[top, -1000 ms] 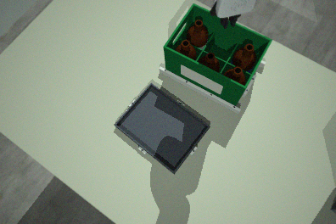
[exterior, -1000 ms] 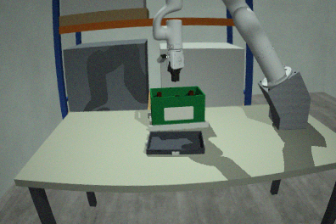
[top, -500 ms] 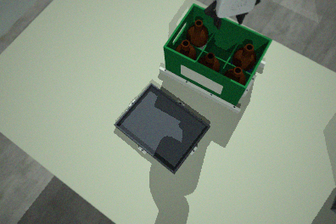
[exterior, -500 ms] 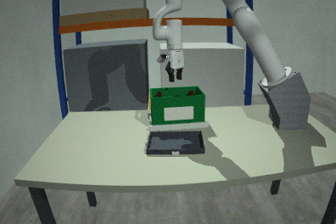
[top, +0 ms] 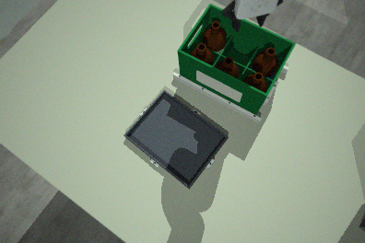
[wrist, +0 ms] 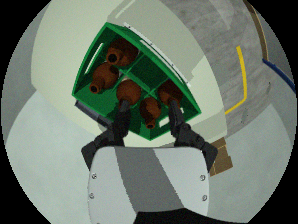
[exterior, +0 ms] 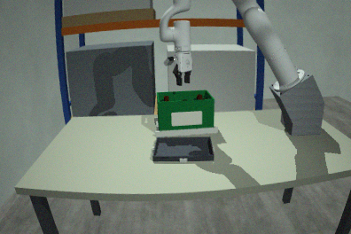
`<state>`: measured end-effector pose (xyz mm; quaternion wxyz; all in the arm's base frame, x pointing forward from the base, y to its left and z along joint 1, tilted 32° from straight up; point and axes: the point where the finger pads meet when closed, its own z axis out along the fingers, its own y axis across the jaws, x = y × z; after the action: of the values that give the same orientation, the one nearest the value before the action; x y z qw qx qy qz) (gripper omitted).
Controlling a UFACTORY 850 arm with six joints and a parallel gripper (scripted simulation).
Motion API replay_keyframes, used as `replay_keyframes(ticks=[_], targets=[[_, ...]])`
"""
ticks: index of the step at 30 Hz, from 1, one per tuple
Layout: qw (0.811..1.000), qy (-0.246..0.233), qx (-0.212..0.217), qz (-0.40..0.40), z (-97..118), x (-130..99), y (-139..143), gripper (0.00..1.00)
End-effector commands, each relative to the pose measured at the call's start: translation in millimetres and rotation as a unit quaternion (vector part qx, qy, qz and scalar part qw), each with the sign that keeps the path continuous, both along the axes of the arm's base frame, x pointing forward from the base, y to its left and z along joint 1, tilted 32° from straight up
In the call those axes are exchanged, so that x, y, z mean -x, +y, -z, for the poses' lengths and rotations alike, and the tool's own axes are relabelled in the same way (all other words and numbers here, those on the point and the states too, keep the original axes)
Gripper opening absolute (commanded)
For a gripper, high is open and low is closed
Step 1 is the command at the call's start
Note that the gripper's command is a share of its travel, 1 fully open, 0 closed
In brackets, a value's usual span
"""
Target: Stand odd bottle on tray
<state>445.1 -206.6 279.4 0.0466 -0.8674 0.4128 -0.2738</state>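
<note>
The green crate [top: 249, 102] [exterior: 164, 118] [wrist: 105, 104] holds five brown bottles. In the back row, one bottle [top: 215, 40] [wrist: 125, 50] stands left and one [top: 265, 63] [wrist: 169, 94] right, with the middle compartment empty. The front row holds a left bottle [top: 202, 55] [wrist: 104, 76], a middle bottle [top: 228, 68] [wrist: 129, 92] and a right bottle [top: 256, 83] [wrist: 150, 107]. The neck differences are too small to tell. The dark tray [top: 152, 127] [exterior: 182, 149] lies level on the table with nothing on it. My gripper [top: 249, 25] [exterior: 183, 82] [wrist: 149, 107] is open and empty above the crate.
Pale strips [top: 217, 94] [exterior: 186, 132] run along the crate's base. Small pale blocks [top: 154, 163] [exterior: 183, 159] sit at the tray's edges. The crate's walls and dividers surround the bottles. A shelf rack [exterior: 58, 45] with large boxes stands behind the table.
</note>
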Motion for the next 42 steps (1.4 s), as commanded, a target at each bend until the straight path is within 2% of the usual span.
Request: replay_keyframes(ticks=[1,18,42], targets=[[1.0,-0.001,0.0,0.0,-0.7,-0.4,-0.2,0.65],[1.0,0.0,0.0,0.0,3.2,-2.9,-0.9,0.65],[1.0,0.0,0.0,0.0,22.9,-15.9,-4.4,0.65]])
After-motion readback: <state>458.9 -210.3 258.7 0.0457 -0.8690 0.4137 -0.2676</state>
